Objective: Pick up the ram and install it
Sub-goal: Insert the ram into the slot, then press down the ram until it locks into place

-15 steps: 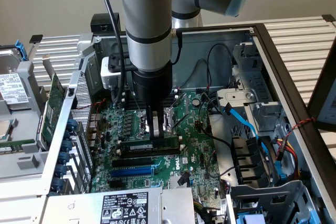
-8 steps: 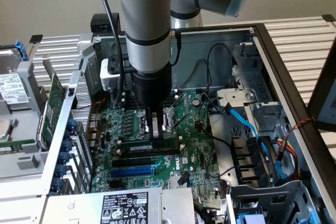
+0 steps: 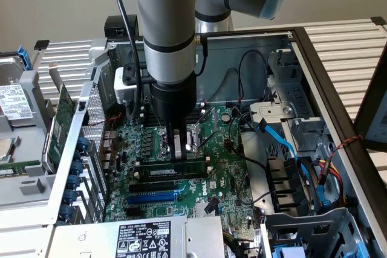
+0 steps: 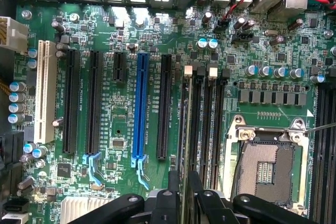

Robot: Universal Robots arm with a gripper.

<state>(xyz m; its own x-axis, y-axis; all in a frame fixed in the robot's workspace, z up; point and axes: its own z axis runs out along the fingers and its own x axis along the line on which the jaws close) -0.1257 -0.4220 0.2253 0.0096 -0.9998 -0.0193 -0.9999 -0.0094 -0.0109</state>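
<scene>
1. Open computer case point(image 3: 338, 89) lying flat on slatted tabletop point(image 3: 351, 40); motherboard point(image 3: 224, 167) exposed inside.
2. Arm point(image 3: 166, 34) reaching straight down over middle of motherboard.
3. Gripper point(image 3: 177, 149) directly above ram point(image 3: 175, 166); fingers point(image 3: 177, 143) meeting ram's upper edge.
4. Ram seated edge-up in memory slot, parallel to empty black slot point(image 3: 160, 184) and blue slot point(image 3: 151, 198) nearer case's front edge.
5. Wrist view: ram point(image 4: 184, 129) edge-on in slot between black slot point(image 4: 163, 108) and CPU socket point(image 4: 268, 166); gripper point(image 4: 181, 192) straddling ram's near end.
6. Jaws slightly parted around ram; firm grip or loose, cannot tell.
7. Blue cable point(image 3: 284, 143) beside motherboard, toward exterior view's right.
</scene>
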